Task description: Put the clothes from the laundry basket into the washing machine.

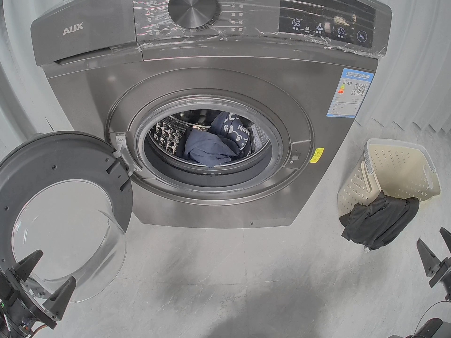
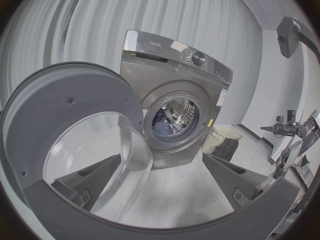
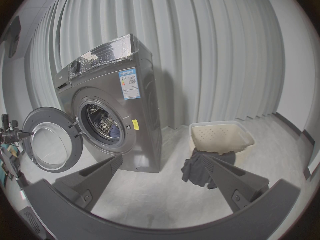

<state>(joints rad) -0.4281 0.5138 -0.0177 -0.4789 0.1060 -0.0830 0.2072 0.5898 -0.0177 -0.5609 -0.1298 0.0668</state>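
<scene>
The grey washing machine (image 1: pixel 202 118) stands straight ahead with its round door (image 1: pixel 61 198) swung wide open to the left. Blue clothes (image 1: pixel 213 142) lie inside the drum. To the right of the machine a cream laundry basket (image 1: pixel 399 170) sits on the floor, and a dark garment (image 1: pixel 380 219) hangs over its near rim onto the floor. My left gripper (image 1: pixel 44 280) is low at the near left, beside the open door, open and empty. My right gripper (image 1: pixel 439 254) is at the near right, well short of the dark garment, also open and empty.
Pale curtains (image 3: pixel 206 50) run behind the machine and basket. Grey floor (image 1: pixel 235 268) lies open between the grippers and the machine. The machine (image 3: pixel 110 107) and basket (image 3: pixel 220 137) stand about half a basket's width apart.
</scene>
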